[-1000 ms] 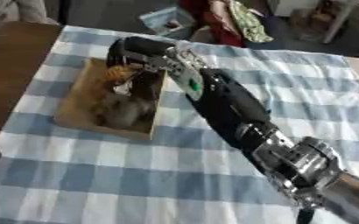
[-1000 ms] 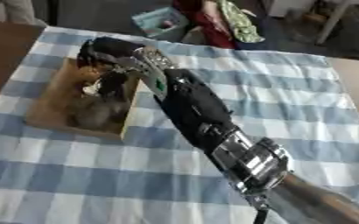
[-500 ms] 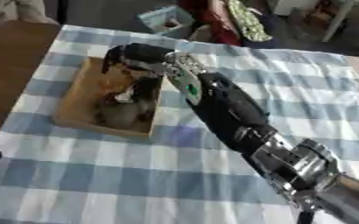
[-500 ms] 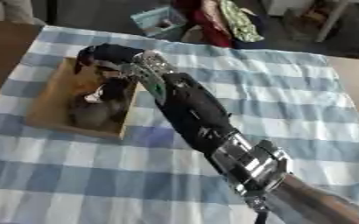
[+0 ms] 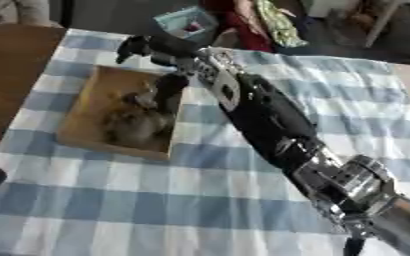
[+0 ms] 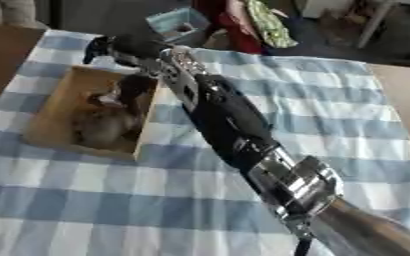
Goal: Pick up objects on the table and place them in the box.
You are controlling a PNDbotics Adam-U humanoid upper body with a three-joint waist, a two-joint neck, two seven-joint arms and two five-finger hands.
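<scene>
Right hand (image 5: 160,52) stretched over far rim of box (image 5: 84,112), hovering above its contents. Fingers too dark and blurred, cannot tell whether clamped or apart. Brownish objects (image 5: 137,120) heaped inside box on checked worktop (image 5: 243,200), likely dropped there already. Left hand barely visible.

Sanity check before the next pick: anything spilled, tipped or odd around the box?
Nothing stands out. The wooden box sits flat on the checked cloth, a brownish heap inside it and nothing visible spilled beside it. The right hand is above its far end. It lies roughly square to the cloth's checks.
</scene>
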